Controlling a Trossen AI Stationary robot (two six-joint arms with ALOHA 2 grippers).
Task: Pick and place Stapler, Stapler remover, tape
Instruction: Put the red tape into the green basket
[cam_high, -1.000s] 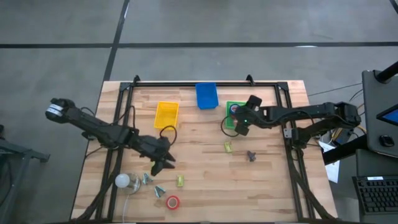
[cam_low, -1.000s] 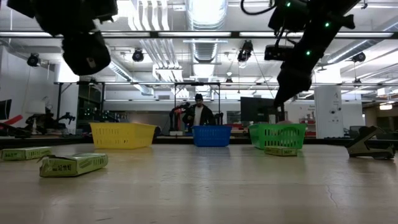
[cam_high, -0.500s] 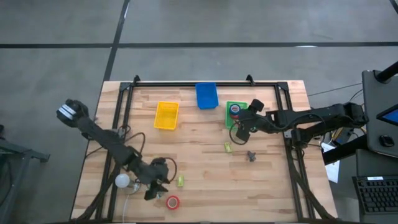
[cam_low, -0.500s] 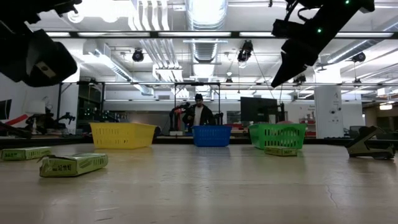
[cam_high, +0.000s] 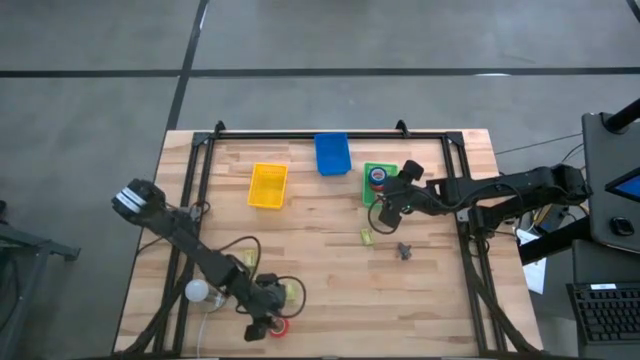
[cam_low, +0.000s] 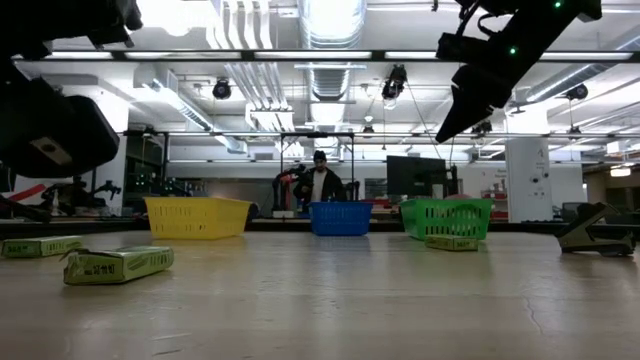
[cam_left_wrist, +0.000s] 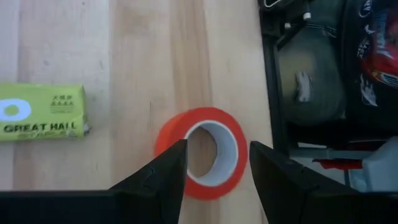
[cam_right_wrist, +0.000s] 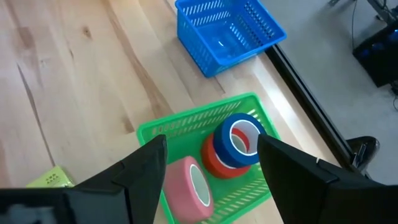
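- The green plastic basket (cam_right_wrist: 186, 127) at the table's far right holds three tape rolls: blue on red, pink beside them.
- The right gripper (cam_right_wrist: 211, 168) hovers by it, fingers spread, empty.
- The left gripper (cam_left_wrist: 214, 165), half open, straddles the red tape roll (cam_left_wrist: 202, 152) at the near edge; a second ago it was farther off.
- Light, stiff ring: pinch across rim.
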